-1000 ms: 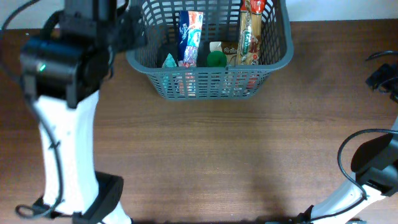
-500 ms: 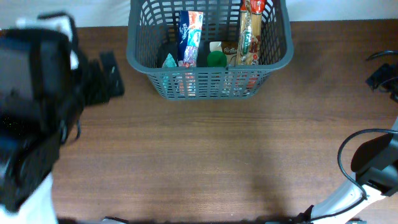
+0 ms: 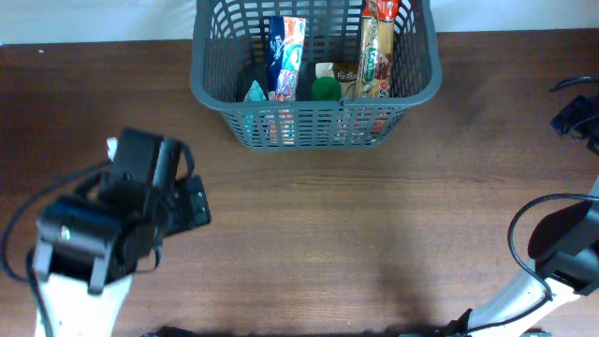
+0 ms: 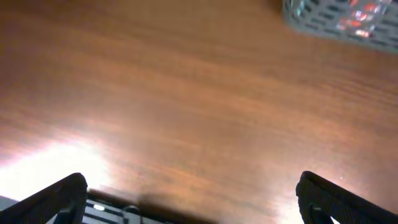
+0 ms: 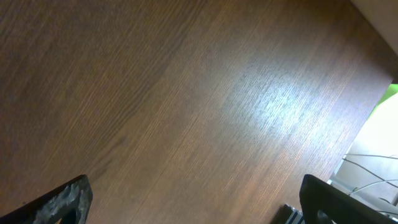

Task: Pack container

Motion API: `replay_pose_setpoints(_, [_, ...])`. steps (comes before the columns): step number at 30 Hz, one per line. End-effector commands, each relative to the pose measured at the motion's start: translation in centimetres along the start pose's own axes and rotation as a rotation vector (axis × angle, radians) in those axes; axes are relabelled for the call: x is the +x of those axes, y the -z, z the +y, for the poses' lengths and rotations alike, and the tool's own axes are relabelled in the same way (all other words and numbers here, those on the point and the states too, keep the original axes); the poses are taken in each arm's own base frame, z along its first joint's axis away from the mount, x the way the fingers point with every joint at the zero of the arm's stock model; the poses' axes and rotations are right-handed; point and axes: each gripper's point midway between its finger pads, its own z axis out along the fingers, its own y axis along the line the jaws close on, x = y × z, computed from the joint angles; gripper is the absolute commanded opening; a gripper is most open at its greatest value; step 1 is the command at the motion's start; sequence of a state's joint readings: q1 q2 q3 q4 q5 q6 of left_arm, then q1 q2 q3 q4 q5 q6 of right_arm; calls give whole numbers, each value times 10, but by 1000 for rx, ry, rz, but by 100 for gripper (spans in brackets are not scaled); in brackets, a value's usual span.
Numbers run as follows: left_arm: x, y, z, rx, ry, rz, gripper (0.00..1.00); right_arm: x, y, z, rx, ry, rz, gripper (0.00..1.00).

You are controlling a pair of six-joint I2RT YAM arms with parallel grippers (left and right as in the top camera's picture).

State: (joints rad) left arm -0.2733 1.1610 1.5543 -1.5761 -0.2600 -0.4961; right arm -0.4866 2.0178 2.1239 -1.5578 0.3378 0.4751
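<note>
The dark grey basket (image 3: 426, 80) stands at the back middle of the table. In it are a blue and red packet (image 3: 286, 56), a green-capped bottle (image 3: 326, 89) and a long tan packet (image 3: 377, 51). Its corner also shows in the left wrist view (image 4: 348, 18). My left gripper (image 3: 194, 204) is over bare wood at the front left, well short of the basket. In its wrist view the left gripper (image 4: 193, 190) is open and empty. My right gripper (image 5: 196, 190) is open and empty over bare wood.
The right arm's gripper (image 3: 562, 248) and black cables (image 3: 573, 114) sit at the right edge of the table. The table's edge (image 5: 373, 18) runs across the top right of the right wrist view.
The left arm has swung from beside the basket's left side back toward the front left of the table. The basket, its contents and the right arm have not moved.
</note>
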Motion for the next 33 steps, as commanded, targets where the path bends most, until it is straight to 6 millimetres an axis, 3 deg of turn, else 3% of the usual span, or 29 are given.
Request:
replay_pose_setpoints(1, [18,7,0,86,52,-32,99,0,-3,-1,6,-19,6,99])
replay_pose_setpoints(12, [49,5,17,37,29,52,99,0,-3,-1,6,-19,6,99])
replay_pose_setpoints(16, [42,5,14,49,22,22,99,0,-3,-1,6,-19,6,99])
replay_pose_setpoints(21, [6,0,-10,127,-124,-125,99,0,-3,-1,6,-18,6,99])
replay_pose_setpoints(25, [-10,-18,-41,226,-298,-206,99,0,-3,-1,6,-19,6,99])
replay_pose_setpoints(29, [-11,-36,-67,329,-471,-303,99,0,-3,-1,6,-19,6,99])
replay_pose_setpoints(33, [2,-48,-74,387,-525,-398,99,0,-3,-1,6,-19,6,99])
